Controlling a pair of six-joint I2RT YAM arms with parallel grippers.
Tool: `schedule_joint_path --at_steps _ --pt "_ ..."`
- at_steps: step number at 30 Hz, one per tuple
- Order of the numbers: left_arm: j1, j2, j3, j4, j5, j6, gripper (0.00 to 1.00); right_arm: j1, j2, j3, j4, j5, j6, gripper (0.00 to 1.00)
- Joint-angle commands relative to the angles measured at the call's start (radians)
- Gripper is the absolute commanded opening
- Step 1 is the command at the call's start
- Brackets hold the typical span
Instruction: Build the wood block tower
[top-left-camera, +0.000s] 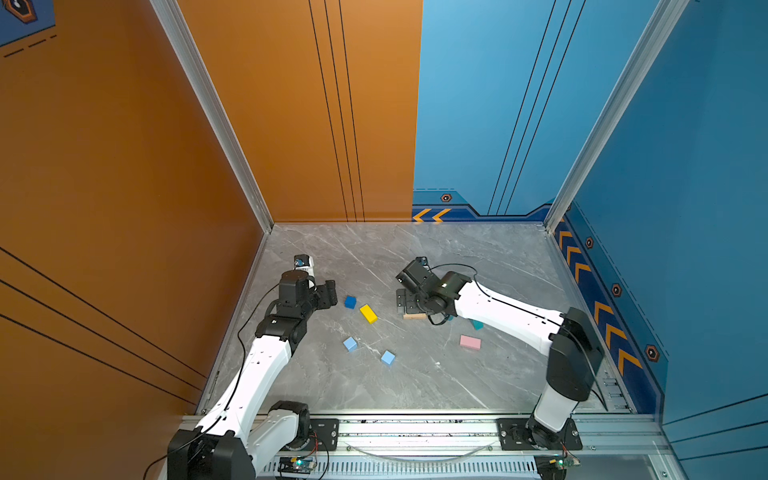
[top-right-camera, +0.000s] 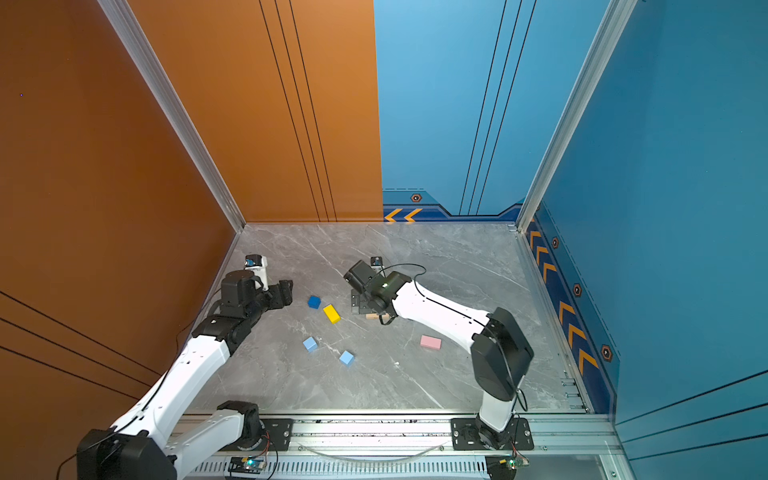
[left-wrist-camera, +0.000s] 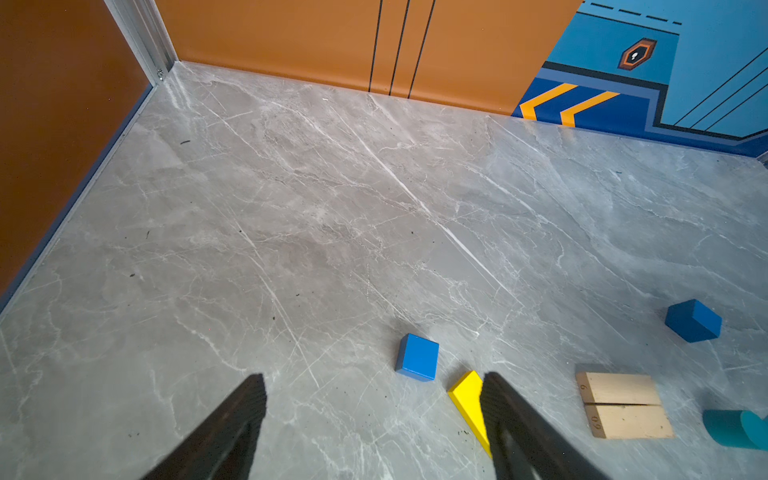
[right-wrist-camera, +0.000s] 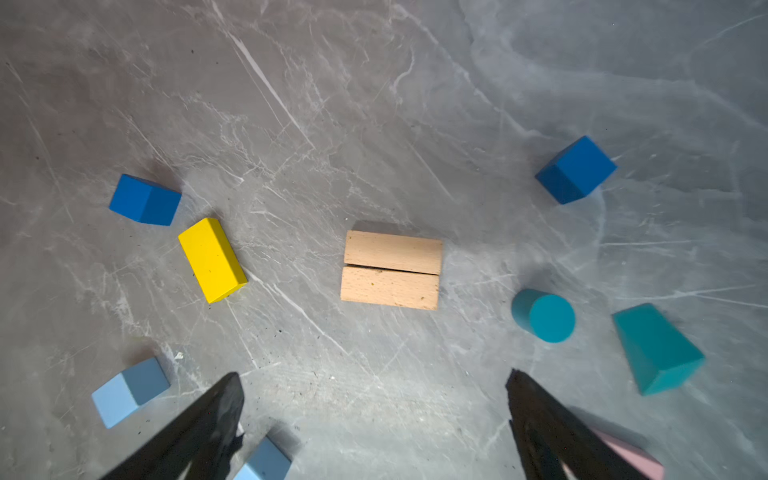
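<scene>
Tan wooden plank pair (right-wrist-camera: 390, 270) is laid on the marble table (right-wrist-camera: 291, 124) below the open, empty right end effector (right-wrist-camera: 374, 380); a dark blue wooden cube (left-wrist-camera: 417, 357) is found nearer the open left end effector (left-wrist-camera: 374, 379).

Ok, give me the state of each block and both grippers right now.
Tan planks: flat, side by side, touching.
Yellow bar: lying flat.
Dark blue cubes: two, loose, apart.
Light blue cubes: two, loose, apart.
Pink slab: lying flat.
Teal cylinder: loose, unstacked.
Teal prism: loose, unstacked.
Left gripper: open, empty.
Right gripper: open, empty.
</scene>
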Motion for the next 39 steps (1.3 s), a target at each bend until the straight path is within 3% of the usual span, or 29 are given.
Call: schedule_joint_path --at_steps 1,7,10,18,23,39 --pt "0.006 -0.015 0.022 -0.021 0.031 -0.003 0.82 -0.033 -0.106 -0.093 -0.088 0.033 -0.041 1.00" --pt "-0.005 -0.004 0.039 -0.021 0.051 -0.023 0.81 -0.104 -0.298 -0.297 -0.093 0.018 -0.030 0.89" --pt "-0.027 0.011 0.056 -0.017 0.060 -0.038 0.80 -0.138 -0.387 -0.386 -0.089 0.013 -0.028 0.75" --pt "-0.130 0.069 0.121 -0.051 -0.005 -0.041 0.79 -0.248 -0.513 -0.583 0.003 -0.068 -0.036 0.22" --pt "-0.198 0.105 0.162 -0.077 -0.069 -0.039 0.79 -0.298 -0.516 -0.656 0.059 -0.119 -0.048 0.01" --pt "-0.339 0.268 0.288 -0.087 -0.151 -0.031 0.79 -0.392 -0.403 -0.721 0.219 -0.214 -0.091 0.00"
